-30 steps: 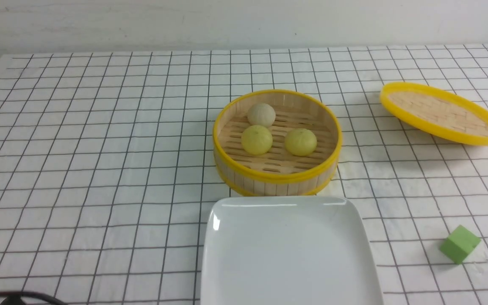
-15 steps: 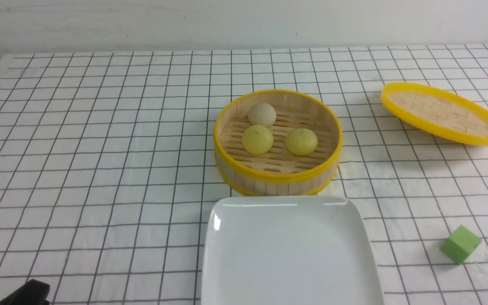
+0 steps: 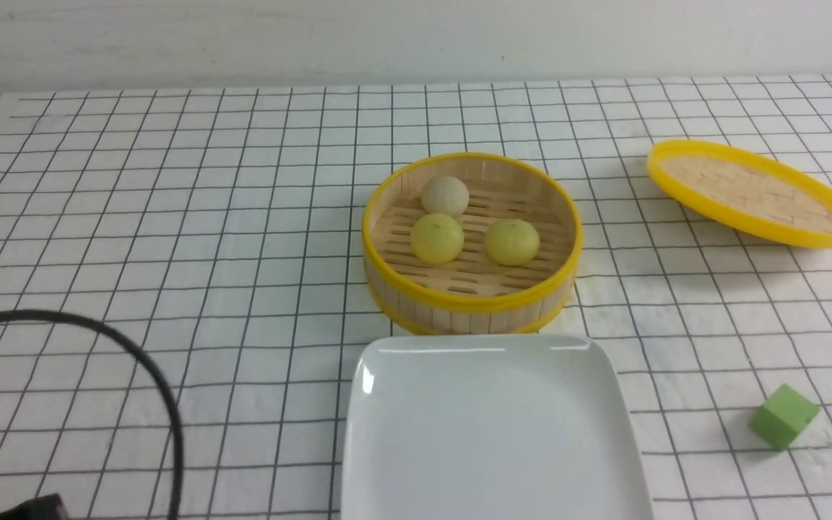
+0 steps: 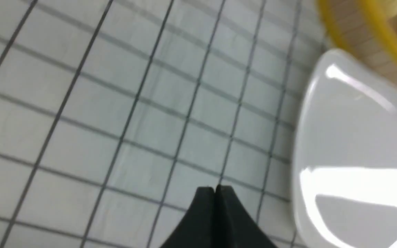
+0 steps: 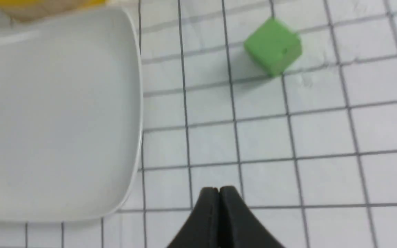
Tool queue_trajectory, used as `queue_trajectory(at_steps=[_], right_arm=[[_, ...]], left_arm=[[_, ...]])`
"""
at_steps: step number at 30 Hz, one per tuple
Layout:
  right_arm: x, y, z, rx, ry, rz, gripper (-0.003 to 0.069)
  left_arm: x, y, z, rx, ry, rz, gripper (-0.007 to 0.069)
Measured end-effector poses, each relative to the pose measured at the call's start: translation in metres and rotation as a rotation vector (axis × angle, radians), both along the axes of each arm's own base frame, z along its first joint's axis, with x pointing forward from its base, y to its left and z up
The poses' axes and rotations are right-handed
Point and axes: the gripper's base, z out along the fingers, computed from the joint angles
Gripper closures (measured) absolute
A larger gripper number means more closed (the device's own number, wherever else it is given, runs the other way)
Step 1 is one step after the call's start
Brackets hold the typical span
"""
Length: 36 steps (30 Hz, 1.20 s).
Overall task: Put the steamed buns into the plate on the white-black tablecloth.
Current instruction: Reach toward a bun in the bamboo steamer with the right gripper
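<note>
Three steamed buns lie in a round yellow-rimmed bamboo steamer [image 3: 471, 303]: a beige-white bun [image 3: 445, 196] at the back, a pale yellow bun [image 3: 437, 238] on the left and another pale yellow bun [image 3: 512, 242] on the right. The empty white plate [image 3: 492, 433] sits just in front of the steamer on the white-black tablecloth [image 3: 170, 217]. My left gripper [image 4: 215, 188] is shut with nothing in it, over the cloth beside the plate [image 4: 353, 151]. My right gripper [image 5: 219, 189] is shut and empty, over the cloth between the plate [image 5: 53, 113] and a green cube [image 5: 273, 46].
The steamer's yellow-rimmed woven lid [image 3: 752, 191] lies tilted at the back right. The green cube [image 3: 783, 416] rests at the front right. A black cable [image 3: 134, 361] loops over the cloth at the front left, with a dark arm part [image 3: 22, 508] at the bottom edge.
The black cable has swung up into the front view at the left as the left arm moved. The buns, steamer, plate, lid and cube have not moved.
</note>
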Motion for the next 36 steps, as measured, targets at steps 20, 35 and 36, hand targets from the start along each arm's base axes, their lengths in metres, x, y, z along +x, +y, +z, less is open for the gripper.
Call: queue_trajectory(at_steps=[20, 35, 36], right_arm=[[0.212, 0.127, -0.024, 0.016, -0.067, 0.482, 0.0426], [0.327, 0.149, -0.076, -0.283, -0.115, 0.424, 0.032], [0.328, 0.149, -0.078, -0.286, -0.11, 0.424, 0.0353]], left_arm=[[0.063, -0.008, -0.015, 0.046, 0.215, -0.172, 0.0573], [0.067, -0.007, -0.012, 0.051, 0.17, -0.157, 0.0454], [0.067, -0.007, -0.012, 0.051, 0.169, -0.157, 0.0452]])
